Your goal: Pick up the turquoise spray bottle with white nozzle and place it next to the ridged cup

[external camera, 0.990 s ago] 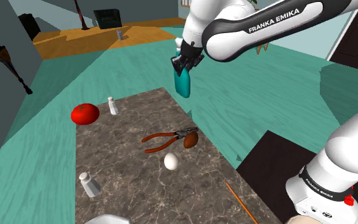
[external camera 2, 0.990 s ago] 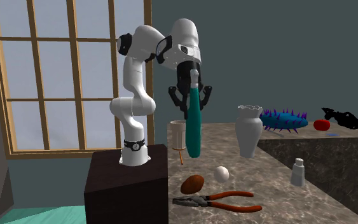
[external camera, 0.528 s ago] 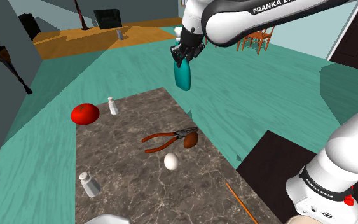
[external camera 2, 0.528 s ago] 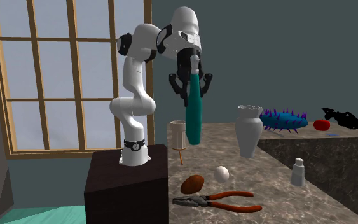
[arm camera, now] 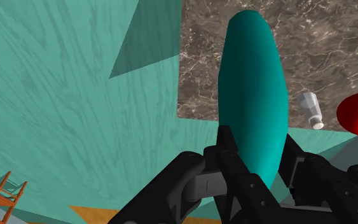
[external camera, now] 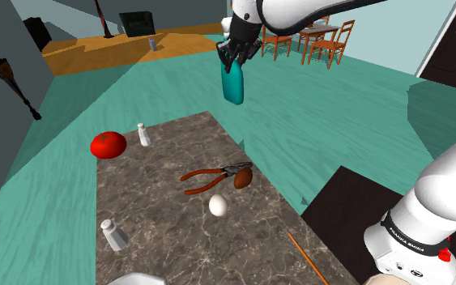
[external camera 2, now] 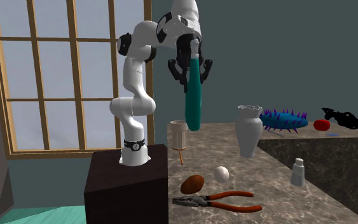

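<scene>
Hanging base-down from the gripper point(external camera 2: 190, 63), the turquoise spray bottle point(external camera 2: 193, 102) is held high, probably so that it clears the clutter on the marble table point(external camera 2: 279, 191) and can be set down upright. The black fingers are clamped on its narrow upper end. In the second exterior view the ridged cup point(external camera 2: 177, 135) stands at seven o'clock from the bottle's base, by the table's edge. The white arm rises tall, with its wrist pointing straight down.
</scene>
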